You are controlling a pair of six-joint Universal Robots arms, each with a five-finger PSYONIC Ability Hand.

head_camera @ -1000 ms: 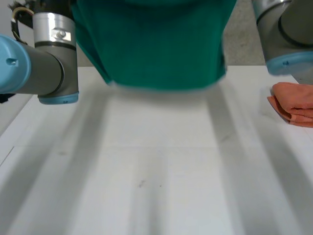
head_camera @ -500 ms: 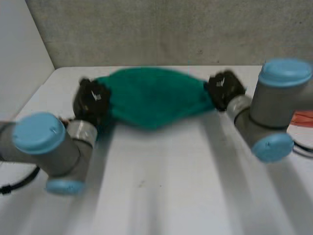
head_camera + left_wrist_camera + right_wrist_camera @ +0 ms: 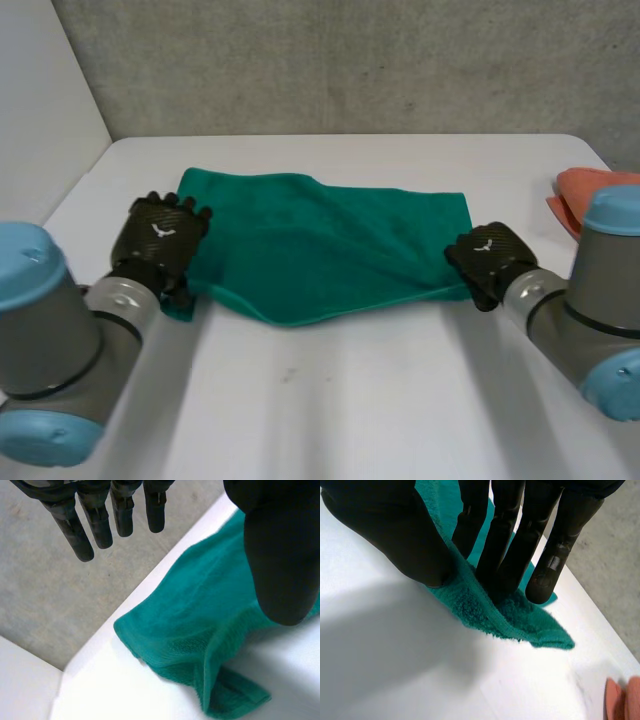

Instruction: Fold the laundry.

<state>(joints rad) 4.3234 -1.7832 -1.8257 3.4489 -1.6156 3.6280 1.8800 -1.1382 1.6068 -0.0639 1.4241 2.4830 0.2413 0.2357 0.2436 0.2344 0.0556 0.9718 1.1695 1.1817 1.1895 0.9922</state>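
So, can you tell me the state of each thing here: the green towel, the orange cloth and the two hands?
green towel: lying flat on the table, wrinkled, corner by the left hand bunched up.
orange cloth: folded, at the table's right side.
left hand: open, fingers straight, at the towel's left end.
right hand: shut, thumb and fingers pinching the towel's right end.

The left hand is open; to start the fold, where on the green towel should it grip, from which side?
Probably the doubled-over corner of the green towel, beside the left hand, coming from its left end: that flap stands proud of the table, so a thumb slips under. The right hand pinches the opposite end.
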